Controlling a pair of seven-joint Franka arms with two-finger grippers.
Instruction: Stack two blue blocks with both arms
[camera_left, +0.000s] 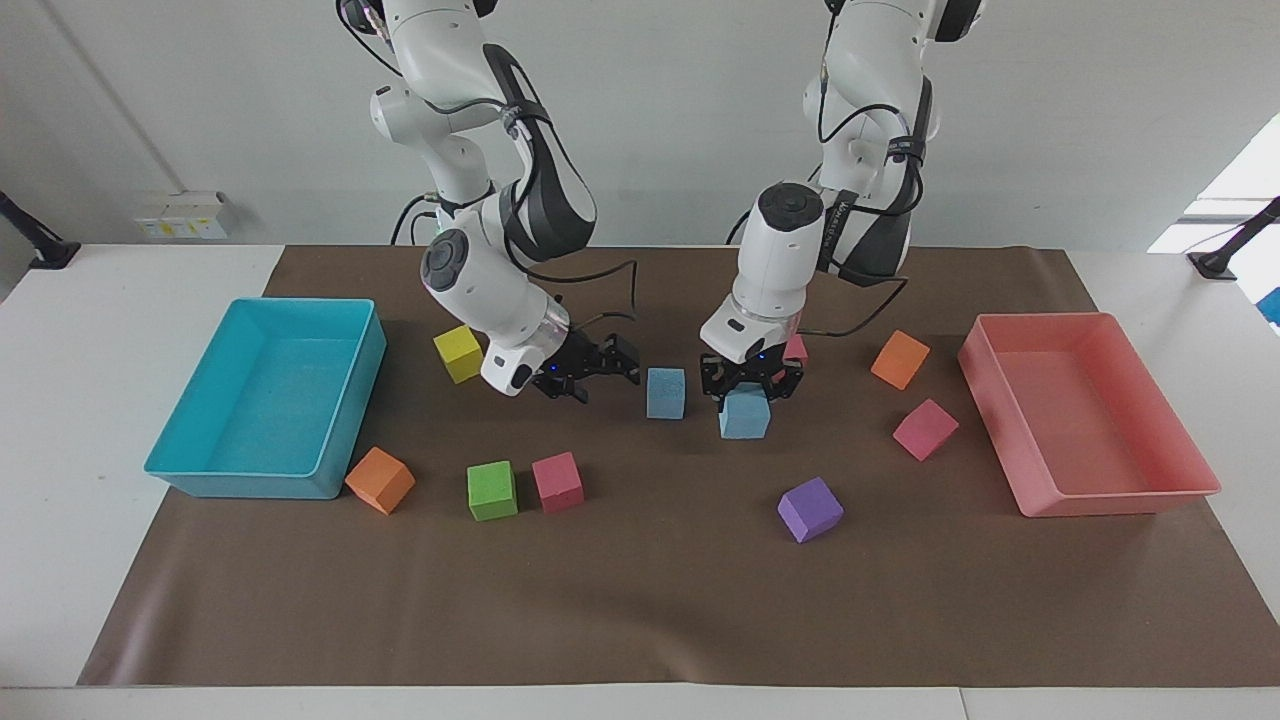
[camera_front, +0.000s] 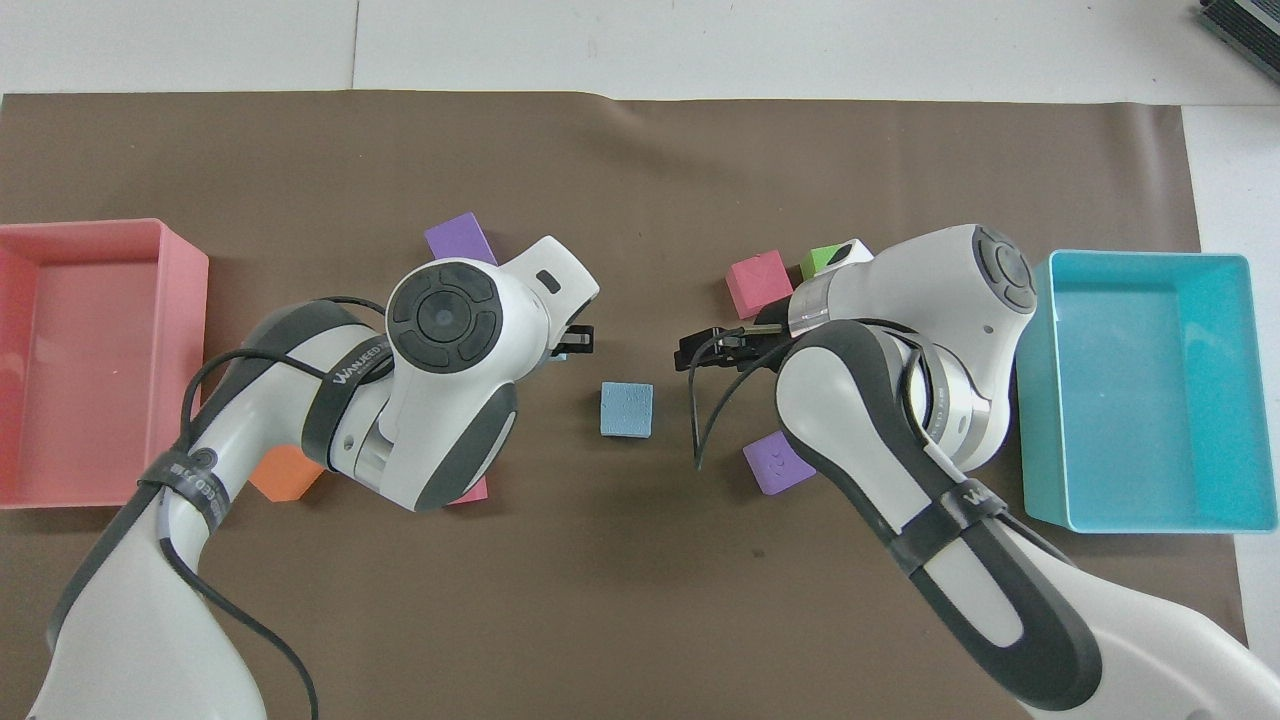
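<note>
Left claw (camera_left: 746, 388) grips a blue block (camera_left: 745, 416); right claw (camera_left: 598, 370) empty.

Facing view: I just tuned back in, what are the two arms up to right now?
The left end effector grips a blue block and holds it well above the brown mat. It is beside the second blue block, which sits on the mat between the two arms. The right end effector hangs well above the mat next to that second blue block, toward the right arm's end of the table, and does not touch it. Nothing is stacked yet.
</note>
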